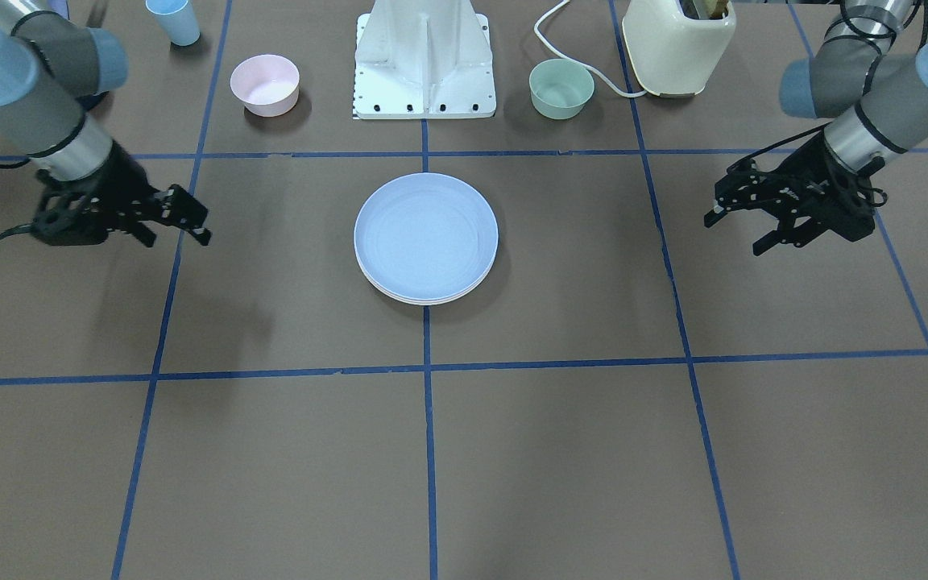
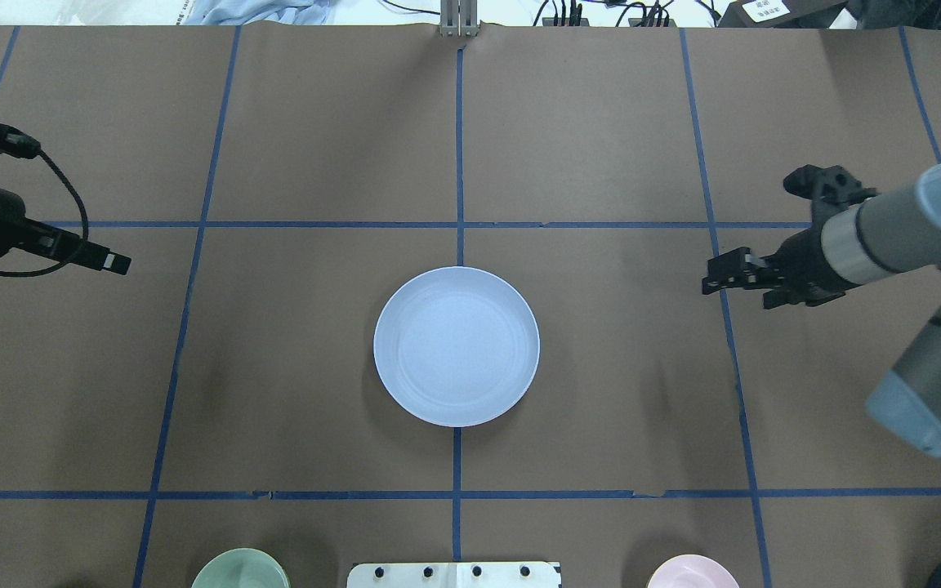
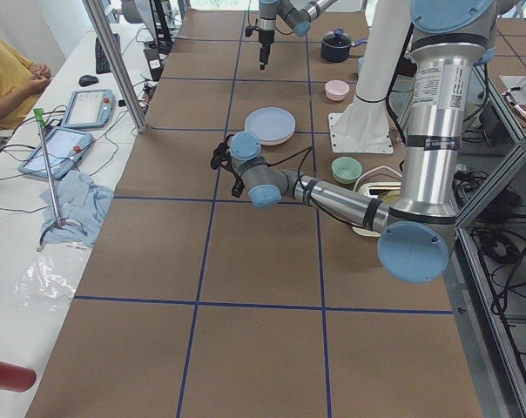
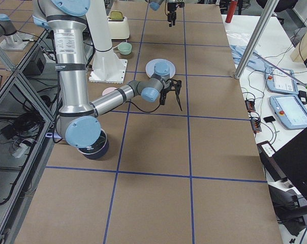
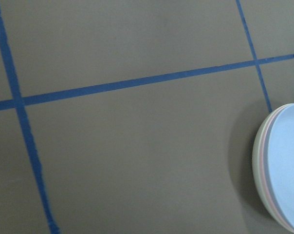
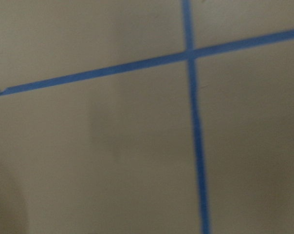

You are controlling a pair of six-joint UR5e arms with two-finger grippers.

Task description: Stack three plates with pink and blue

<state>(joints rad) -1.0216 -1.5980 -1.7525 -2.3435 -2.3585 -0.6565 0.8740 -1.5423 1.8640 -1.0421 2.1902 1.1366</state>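
Plainly, we saw the blue plate (image 1: 426, 234) topping the pink plate (image 5: 265, 165) and cream plate (image 5: 257, 165), stacked just before the robot base (image 1: 425, 60). The left gripper (image 1: 734, 234) and right gripper (image 1: 177, 238) hung on either side of that base, both with fingers spread.

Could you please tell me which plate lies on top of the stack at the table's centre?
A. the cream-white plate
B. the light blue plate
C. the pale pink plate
B: the light blue plate faces up on top, while the left wrist view shows only the edges of the pink plate and the cream-white plate below it.
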